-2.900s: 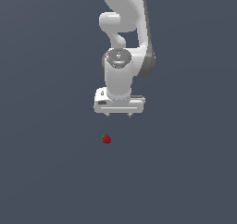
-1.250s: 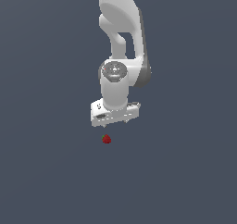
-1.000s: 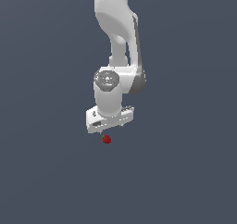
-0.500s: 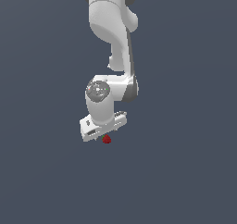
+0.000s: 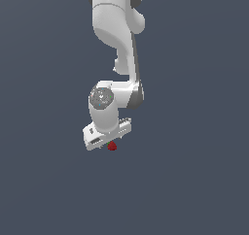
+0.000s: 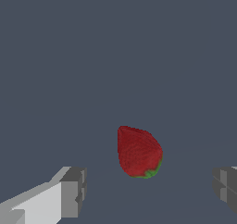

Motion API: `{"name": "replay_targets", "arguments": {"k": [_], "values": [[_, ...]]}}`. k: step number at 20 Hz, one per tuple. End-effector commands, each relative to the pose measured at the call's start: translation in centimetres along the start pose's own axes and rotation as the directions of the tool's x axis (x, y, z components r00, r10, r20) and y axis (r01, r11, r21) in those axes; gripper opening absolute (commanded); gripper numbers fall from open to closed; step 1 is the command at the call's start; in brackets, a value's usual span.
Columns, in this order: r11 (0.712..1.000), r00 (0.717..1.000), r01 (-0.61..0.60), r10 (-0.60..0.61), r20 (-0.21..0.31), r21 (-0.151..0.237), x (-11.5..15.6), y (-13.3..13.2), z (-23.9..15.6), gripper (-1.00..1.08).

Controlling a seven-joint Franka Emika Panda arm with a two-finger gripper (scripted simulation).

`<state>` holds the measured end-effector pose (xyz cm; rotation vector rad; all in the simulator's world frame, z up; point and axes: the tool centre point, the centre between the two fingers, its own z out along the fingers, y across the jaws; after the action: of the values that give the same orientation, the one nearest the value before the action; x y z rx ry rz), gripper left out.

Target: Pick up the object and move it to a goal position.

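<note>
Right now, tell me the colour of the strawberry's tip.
Green, on the red strawberry. It shows best in the wrist view.

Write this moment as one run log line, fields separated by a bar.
phase: pre-grasp | gripper: open, fingers either side of strawberry | strawberry: on floor, not held

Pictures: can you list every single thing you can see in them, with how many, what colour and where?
strawberry: one, red with a small green tip, on the dark grey floor, right under the gripper and between its two fingers in the wrist view.
floor: one, plain dark grey, fills the whole background.
arm: one, white with grey joints, coming down from the top of the exterior view.
gripper: one, white with grey fingers, open, spread on either side of the strawberry, not touching it.
</note>
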<state>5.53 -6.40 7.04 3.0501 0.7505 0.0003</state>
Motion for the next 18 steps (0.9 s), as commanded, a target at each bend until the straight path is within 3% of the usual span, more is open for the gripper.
{"name": "replay_targets", "arguments": {"k": [1, 8, 14, 15, 18], "values": [[1.0, 1.0, 0.001, -0.001, 0.001, 0.001, 0.0, 0.0, 0.7, 1.0], [1.0, 1.0, 0.004, -0.004, 0.0, 0.001, -0.1, -0.1, 4.1, 1.0], [1.0, 1.0, 0.004, -0.004, 0.0, 0.001, 0.0, 0.0, 4.8, 1.0], [1.0, 1.0, 0.004, -0.004, 0.0, 0.001, 0.0, 0.0, 4.8, -1.0], [1.0, 1.0, 0.004, -0.004, 0.0, 0.001, 0.0, 0.0, 4.8, -1.0]]}}
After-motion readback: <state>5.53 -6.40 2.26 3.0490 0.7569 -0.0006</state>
